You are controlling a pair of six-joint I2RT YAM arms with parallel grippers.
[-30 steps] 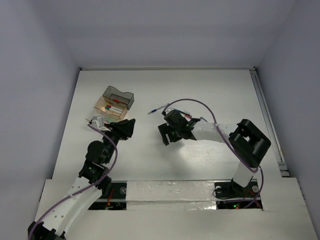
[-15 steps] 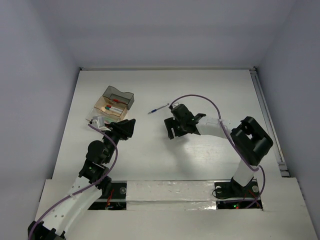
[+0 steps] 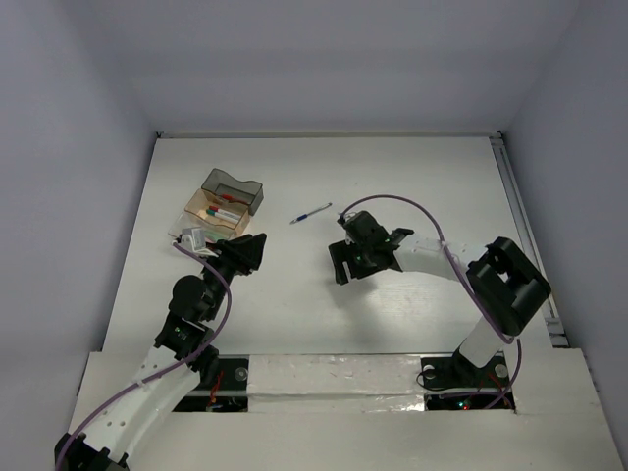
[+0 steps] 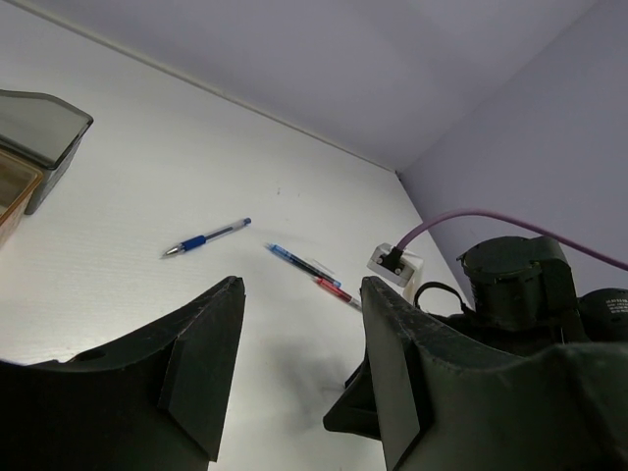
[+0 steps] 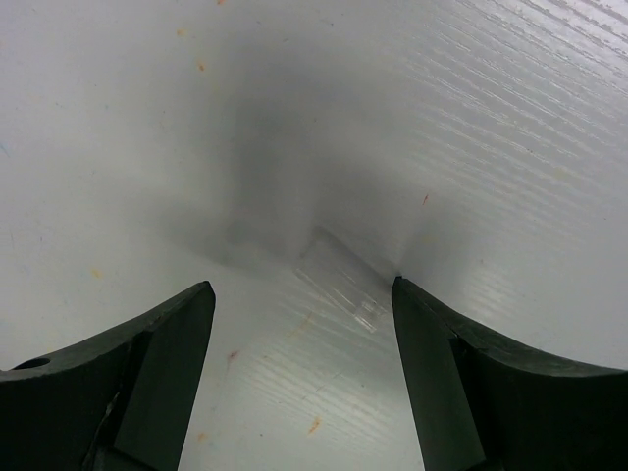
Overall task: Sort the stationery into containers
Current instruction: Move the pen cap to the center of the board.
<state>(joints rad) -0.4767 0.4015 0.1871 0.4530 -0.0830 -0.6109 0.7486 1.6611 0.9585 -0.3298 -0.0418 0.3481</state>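
While right fingers (image 5: 147,383) gape wide, blue pen (image 3: 311,213) lies apart, beyond them.

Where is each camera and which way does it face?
Top external: above and behind, looking down on the white table; left arm and right arm show.
Left wrist: on the left arm, facing the right arm across the table; open left tool along the bottom.
Right wrist: pointing down at bare table; open right tool at the edges.
Shared: top and left wrist both show the slim blue plastic pen.
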